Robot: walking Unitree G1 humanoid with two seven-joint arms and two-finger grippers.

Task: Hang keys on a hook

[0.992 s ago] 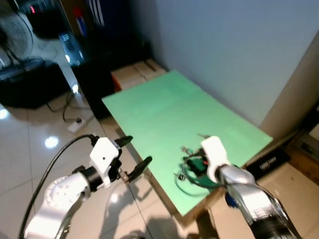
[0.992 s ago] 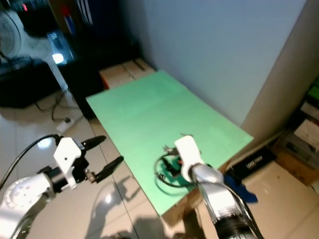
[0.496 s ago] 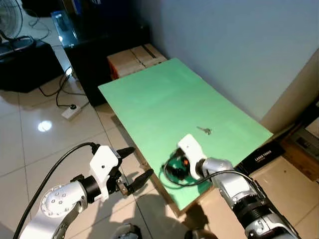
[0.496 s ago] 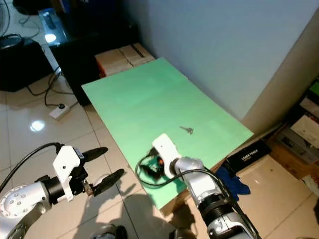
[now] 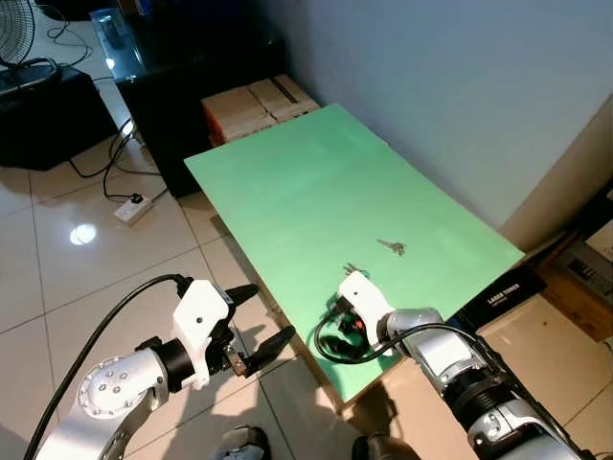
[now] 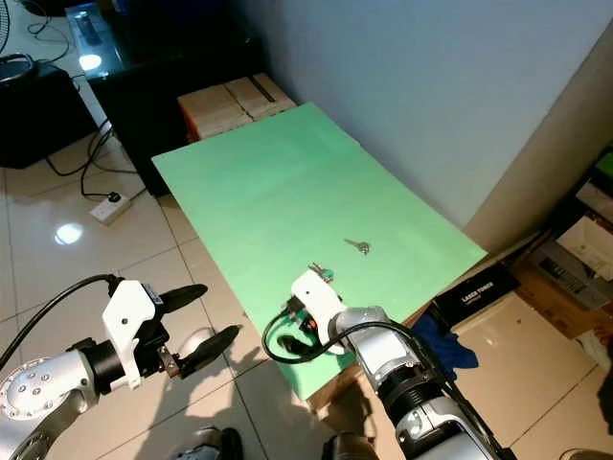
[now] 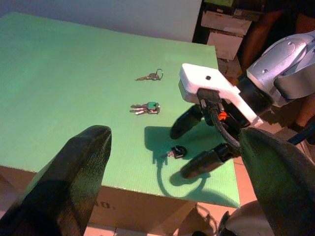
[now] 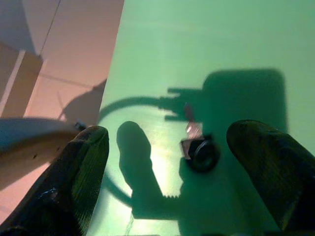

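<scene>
Three sets of keys lie on the green table [image 5: 287, 182]: a small silver pair [image 5: 391, 247], a bunch with a green tag [image 5: 350, 270], and a black-headed key [image 7: 174, 152]. My right gripper [image 7: 180, 152] hovers low over the table's near corner, open. The black-headed key [image 8: 197, 150] lies flat on the table between its fingers [image 8: 74, 172], apart from both. The green-tagged bunch [image 7: 146, 108] is just beyond the gripper. My left gripper [image 5: 272, 310] is open and empty, held over the floor left of the table's edge.
Cardboard boxes [image 5: 254, 101] and a dark cabinet [image 5: 192, 57] stand at the table's far end. A power strip [image 5: 134, 206] with cables lies on the tiled floor. A black box [image 5: 508, 292] and a blue cloth [image 6: 450, 345] sit right of the table, by the wall.
The camera has swung. My right gripper has drawn back toward the table's near edge, uncovering the green-tagged bunch. The left arm keeps its pose.
</scene>
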